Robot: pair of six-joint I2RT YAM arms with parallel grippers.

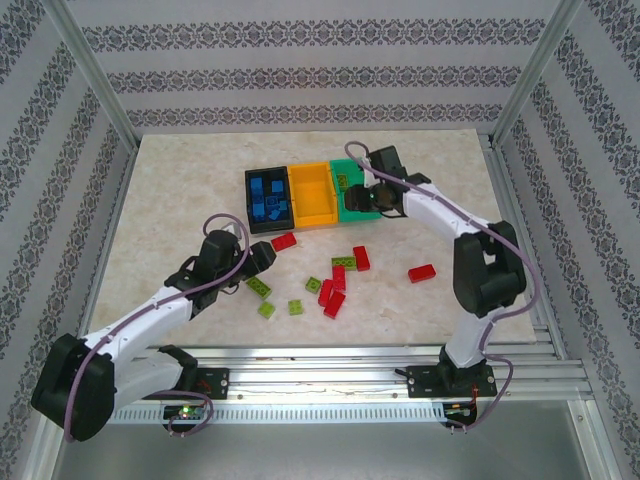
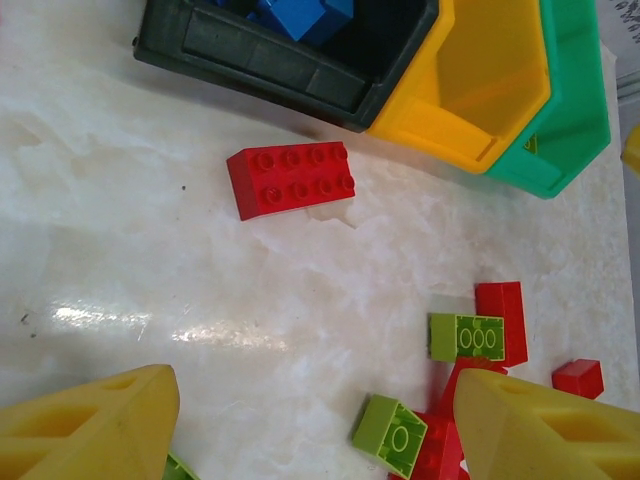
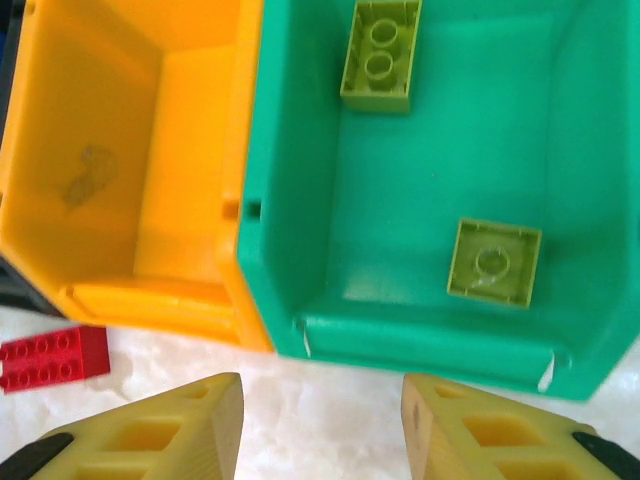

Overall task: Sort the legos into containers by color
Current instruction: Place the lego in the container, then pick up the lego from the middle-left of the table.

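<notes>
Right wrist: two lime legos (image 3: 380, 55) in green bin (image 3: 420, 350); left pincer (image 2: 315, 400), right pincer (image 3: 322, 400) spread.

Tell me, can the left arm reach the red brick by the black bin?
Probably yes: the red brick lies alone, bare table between it and the open left gripper; the black bin sits just behind.

Three open-top bins in a touching row: black bin (image 2: 270, 75) at left, loaded with blue bricks (image 1: 268, 197); orange-yellow bin (image 3: 190, 150) in the middle; green bin (image 3: 400, 330) at right, with two lime bricks (image 3: 380, 55) lying flat and apart. Loose in front: red brick (image 2: 291, 178) flat, studs up, near the black bin; red cluster (image 1: 332, 290) beside one lime brick (image 1: 344, 263); lone red brick (image 1: 421, 272) off right; four more lime bricks (image 1: 267, 309) scattered to the left of the cluster.
</notes>
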